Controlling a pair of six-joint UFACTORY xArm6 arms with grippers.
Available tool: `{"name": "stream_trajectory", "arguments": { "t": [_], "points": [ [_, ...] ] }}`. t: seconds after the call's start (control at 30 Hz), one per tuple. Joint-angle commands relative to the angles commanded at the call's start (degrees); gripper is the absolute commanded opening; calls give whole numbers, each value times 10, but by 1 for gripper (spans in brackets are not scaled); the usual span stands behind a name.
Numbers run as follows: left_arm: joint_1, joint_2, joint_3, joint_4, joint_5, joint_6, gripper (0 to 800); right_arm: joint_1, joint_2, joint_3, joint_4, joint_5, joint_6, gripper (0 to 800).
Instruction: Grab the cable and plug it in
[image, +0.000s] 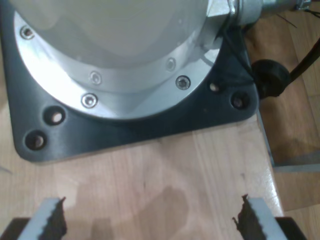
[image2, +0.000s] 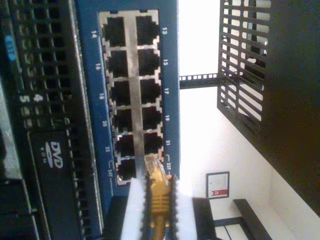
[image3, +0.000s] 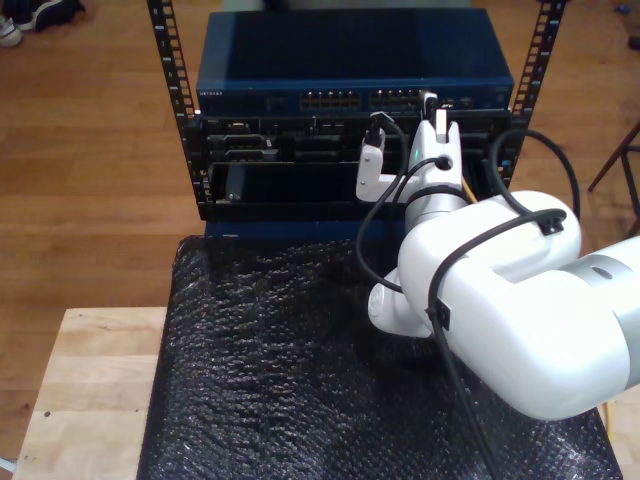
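The yellow-orange cable (image2: 159, 192) is pinched just behind its clear plug between the white fingers (image2: 133, 210) of my second gripper (image2: 159, 200), which is shut on it. The plug tip sits at the mouth of the port marked 23 on the blue switch (image2: 90, 75); I cannot tell if it is seated. In the exterior view my second gripper (image3: 436, 104) reaches up to the right-hand ports of the switch (image3: 300, 75). My first gripper (image: 152, 220) hangs open and empty above a wooden tabletop (image: 165, 170).
A black mounting plate (image: 150, 125) and silver arm base flange (image: 125, 95) lie just beyond the first gripper. The rack (image3: 190, 150) holds black units under the switch, one with a DVD drive (image2: 52, 155). Black bubble wrap (image3: 270, 370) covers the table.
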Motion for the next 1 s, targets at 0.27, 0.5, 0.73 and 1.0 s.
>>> {"name": "stream_trajectory", "arguments": {
  "t": [0.27, 0.5, 0.73, 1.0],
  "points": [
    [0, 0, 0, 0, 0, 0, 800, 0, 1, 0, 0, 1, 0, 0],
    [0, 0, 0, 0, 0, 0, 800, 1, 1, 1, 0, 0, -1, 0],
    [0, 0, 0, 0, 0, 0, 800, 6, 2, 1, 0, 0, 0, 0],
    [0, 0, 0, 0, 0, 0, 800, 11, 4, -1, 0, 3, -1, 0]
  ]
}}
